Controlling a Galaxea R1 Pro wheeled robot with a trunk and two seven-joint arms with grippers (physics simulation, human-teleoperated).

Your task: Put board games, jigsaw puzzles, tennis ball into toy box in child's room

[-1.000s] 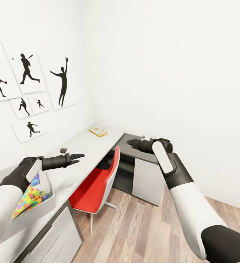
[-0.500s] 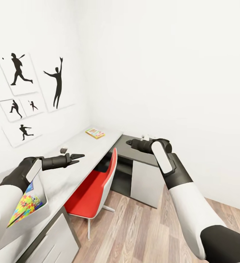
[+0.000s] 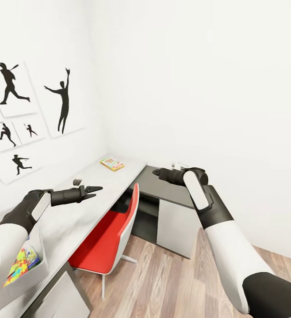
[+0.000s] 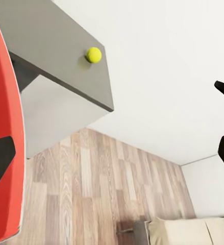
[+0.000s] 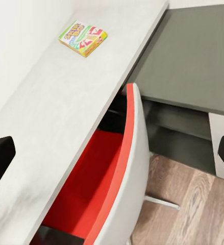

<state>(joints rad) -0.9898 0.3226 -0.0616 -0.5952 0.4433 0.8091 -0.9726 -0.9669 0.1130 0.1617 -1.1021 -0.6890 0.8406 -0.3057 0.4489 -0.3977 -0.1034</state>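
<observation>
Head view has swung right, sliding the toy box [image 3: 32,269] toward seven o'clock; your left gripper [image 3: 93,191] and right gripper [image 5: 112,153] are spread empty, so the board game [image 3: 112,164] at nine o'clock waits.

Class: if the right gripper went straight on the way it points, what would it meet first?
Probably the red chair, tucked under the table. The right gripper looks straight at its backrest, though depth is unclear.

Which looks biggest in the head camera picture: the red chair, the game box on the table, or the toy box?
1. Red chair, clearly largest.
2. Toy box, but the picture's edge cuts it off and it is nearer.
3. Game box, smallest, though farthest away.
</observation>
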